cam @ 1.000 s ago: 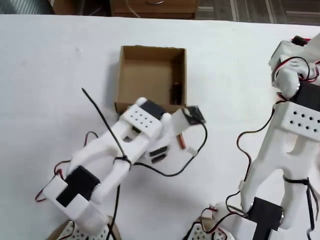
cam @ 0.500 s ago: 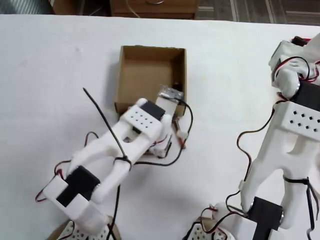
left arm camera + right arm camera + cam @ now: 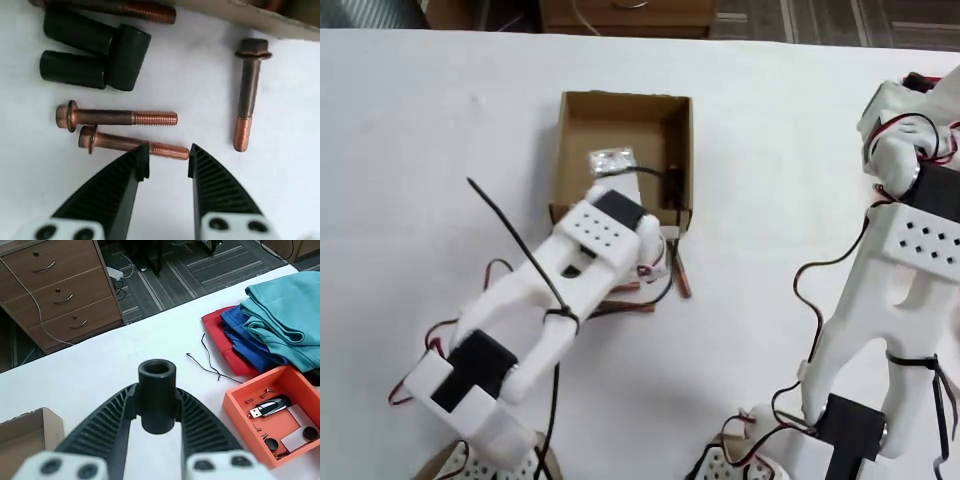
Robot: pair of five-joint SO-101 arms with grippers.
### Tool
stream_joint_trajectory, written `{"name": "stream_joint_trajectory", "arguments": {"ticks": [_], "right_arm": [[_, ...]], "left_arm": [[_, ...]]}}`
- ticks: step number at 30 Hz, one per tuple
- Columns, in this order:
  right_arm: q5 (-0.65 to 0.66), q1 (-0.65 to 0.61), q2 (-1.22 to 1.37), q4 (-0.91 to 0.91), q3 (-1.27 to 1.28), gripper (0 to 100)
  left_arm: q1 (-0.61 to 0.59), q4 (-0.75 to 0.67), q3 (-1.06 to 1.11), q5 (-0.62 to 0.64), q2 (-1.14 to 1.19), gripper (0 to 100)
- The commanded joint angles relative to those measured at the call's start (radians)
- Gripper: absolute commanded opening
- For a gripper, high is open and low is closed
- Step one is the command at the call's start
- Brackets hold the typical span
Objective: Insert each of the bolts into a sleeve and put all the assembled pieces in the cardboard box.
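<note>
Copper bolts (image 3: 117, 118) lie loose on the white counter (image 3: 290, 150), just beside three black sleeves (image 3: 75, 70). In the high view they sit directly below the cardboard box (image 3: 625, 98) at upper centre. The left end effector (image 3: 168, 154) hangs over them, its fingers apart on either side of one bolt's threaded tip. The right end effector (image 3: 156, 407) is clamped on an upright sleeve (image 3: 157, 385), clear of the counter.
</note>
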Motion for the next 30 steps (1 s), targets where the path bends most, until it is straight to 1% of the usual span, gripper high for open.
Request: {"name": "stream_joint_trajectory", "arguments": {"ticks": [1, 4, 10, 14, 17, 21, 24, 26, 30], "right_arm": [[-0.009, 0.005, -0.004, 0.004, -0.055, 2.2], [-0.009, 0.005, -0.004, 0.004, -0.055, 2.2], [-0.009, 0.005, -0.004, 0.004, -0.055, 2.2], [-0.009, 0.005, -0.004, 0.004, -0.055, 2.2], [-0.009, 0.005, -0.004, 0.004, -0.055, 2.2], [-0.009, 0.005, -0.004, 0.004, -0.055, 2.2], [-0.009, 0.005, -0.004, 0.004, -0.055, 2.2], [-0.009, 0.005, -0.004, 0.004, -0.055, 2.2], [-0.009, 0.005, -0.004, 0.004, -0.055, 2.2]], "left_arm": [[-0.008, 0.014, -0.019, 0.137, -0.026, 15], [-0.005, 0.020, 0.022, 0.109, -0.029, 15], [-0.009, 0.075, 0.062, 0.107, -0.026, 15], [-0.009, 0.066, 0.090, 0.107, -0.025, 15], [-0.014, 0.008, 0.131, 0.109, -0.026, 15], [-0.071, -0.133, 0.211, 0.109, -0.026, 15], [-0.098, -0.207, 0.260, 0.109, -0.026, 15], [-0.101, -0.230, 0.278, 0.109, -0.026, 15], [-0.094, -0.232, 0.302, 0.109, -0.026, 15]]}}
